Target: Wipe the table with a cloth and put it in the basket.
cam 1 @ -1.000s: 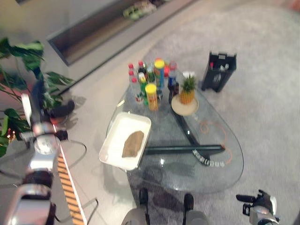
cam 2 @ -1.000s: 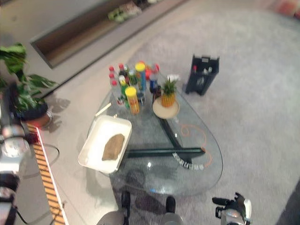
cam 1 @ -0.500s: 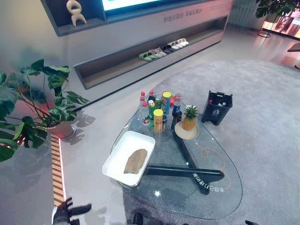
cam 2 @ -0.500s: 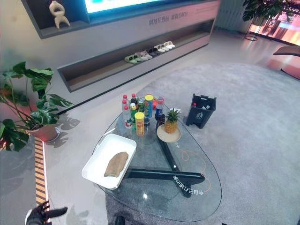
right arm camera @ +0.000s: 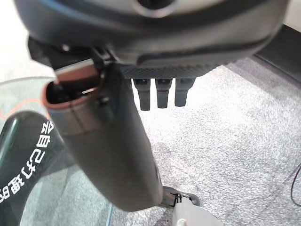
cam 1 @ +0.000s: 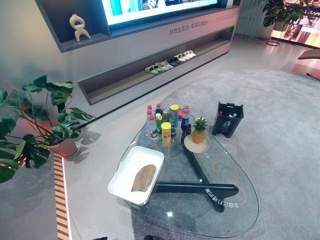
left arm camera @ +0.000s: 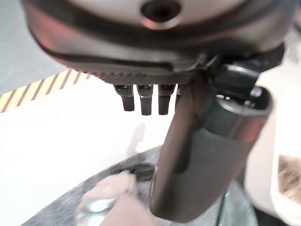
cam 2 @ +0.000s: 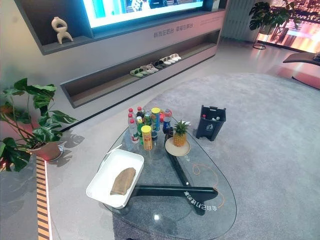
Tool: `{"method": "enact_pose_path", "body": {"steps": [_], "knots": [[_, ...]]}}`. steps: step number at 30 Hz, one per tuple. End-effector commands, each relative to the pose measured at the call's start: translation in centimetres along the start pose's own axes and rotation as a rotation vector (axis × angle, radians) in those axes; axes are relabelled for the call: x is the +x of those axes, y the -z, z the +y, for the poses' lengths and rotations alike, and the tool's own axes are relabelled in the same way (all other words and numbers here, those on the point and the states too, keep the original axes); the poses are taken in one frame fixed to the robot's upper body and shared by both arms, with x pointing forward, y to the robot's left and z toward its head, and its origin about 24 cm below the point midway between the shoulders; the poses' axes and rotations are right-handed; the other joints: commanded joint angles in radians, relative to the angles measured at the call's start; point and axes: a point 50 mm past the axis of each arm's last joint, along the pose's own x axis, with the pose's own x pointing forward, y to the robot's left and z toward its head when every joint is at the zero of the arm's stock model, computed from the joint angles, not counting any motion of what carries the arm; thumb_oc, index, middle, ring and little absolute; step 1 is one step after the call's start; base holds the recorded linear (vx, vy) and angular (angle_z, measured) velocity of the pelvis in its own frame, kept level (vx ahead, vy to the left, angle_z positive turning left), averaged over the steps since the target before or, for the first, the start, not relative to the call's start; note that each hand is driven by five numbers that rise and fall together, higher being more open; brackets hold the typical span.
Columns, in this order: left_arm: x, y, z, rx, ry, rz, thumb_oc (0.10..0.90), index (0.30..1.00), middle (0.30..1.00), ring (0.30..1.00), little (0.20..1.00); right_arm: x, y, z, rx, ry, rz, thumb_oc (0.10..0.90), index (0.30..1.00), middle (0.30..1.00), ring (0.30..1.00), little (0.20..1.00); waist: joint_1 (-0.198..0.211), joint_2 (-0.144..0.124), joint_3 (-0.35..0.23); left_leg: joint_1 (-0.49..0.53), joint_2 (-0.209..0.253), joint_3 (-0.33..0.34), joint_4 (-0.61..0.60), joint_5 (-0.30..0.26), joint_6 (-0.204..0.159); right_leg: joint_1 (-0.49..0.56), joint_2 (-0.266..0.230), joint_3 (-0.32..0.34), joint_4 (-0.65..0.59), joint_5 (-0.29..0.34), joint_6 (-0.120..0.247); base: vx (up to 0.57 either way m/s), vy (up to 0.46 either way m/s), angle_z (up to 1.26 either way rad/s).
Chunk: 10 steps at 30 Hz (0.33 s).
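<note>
Brown cloth [cam 1: 143, 177] lies loose in the white tray [cam 1: 126, 168] at the glass table [cam 1: 235, 220]'s left edge. Behind it: cluster of bottles [cam 1: 166, 121], w/ a pineapple [cam 1: 199, 130] on a plate just beside. Dark basket [cam 1: 228, 119] sits on the carpet past the table, well apart from the cloth. My left hand [left arm camera: 207, 141] & right hand [right arm camera: 113, 141] both hang w/ fingers straight, holding nothing

Bottles [cam 1: 166, 120] and a pineapple [cam 1: 199, 130] on its plate are crowding the far end of the glass table [cam 1: 235, 220]. A white tray [cam 1: 122, 175] is taking up the table's left edge. The near and right glass is lying open. A dark basket [cam 1: 228, 119] is standing on the carpet beyond.
</note>
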Motion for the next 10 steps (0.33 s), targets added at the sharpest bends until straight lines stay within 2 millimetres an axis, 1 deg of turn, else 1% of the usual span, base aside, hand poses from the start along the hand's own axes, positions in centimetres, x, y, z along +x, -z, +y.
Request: {"method": "enact_pose_path", "body": {"steps": [1,3,5,10], "knots": [[-0.1,-2.0,1.7,0.035,-0.038,0.003,0.8,0.9,0.9,0.9,0.9,0.0,-1.6,-0.3,-0.056,-0.008,-0.005,0.8,0.9,0.9,0.9,0.9,0.015,-0.016,0.025,0.073,0.008,0.064,0.006,-0.107,-0.024,-0.018,-0.026,-0.003,0.002,0.029,0.032,0.0,0.0,0.0],[-0.1,-1.3,1.4,0.048,0.008,0.069,0.8,0.9,0.9,0.9,0.9,0.0,-1.7,0.2,-0.088,-0.037,0.001,0.8,0.9,0.9,0.9,0.9,0.015,-0.017,0.024,0.077,0.011,0.067,0.006,-0.107,-0.025,-0.013,-0.03,-0.012,0.002,0.028,0.034,0.0,0.0,0.0],[-0.1,-1.0,1.2,0.065,0.032,0.09,0.8,0.9,0.9,0.9,0.9,0.0,-1.6,0.4,-0.112,-0.051,0.005,0.8,0.9,0.9,0.9,0.9,0.014,-0.017,0.023,0.079,0.012,0.068,0.006,-0.109,-0.025,-0.012,-0.032,-0.014,0.002,0.029,0.034,0.0,0.0,0.0],[-0.1,-1.0,1.0,0.072,0.044,0.096,0.8,0.9,0.9,0.9,0.9,0.0,-1.6,0.4,-0.132,-0.061,0.01,0.8,0.9,0.9,0.9,0.9,0.013,-0.018,0.022,0.085,0.014,0.07,0.006,-0.111,-0.025,-0.009,-0.034,-0.016,0.002,0.027,0.035,0.0,0.0,-0.01]]}}
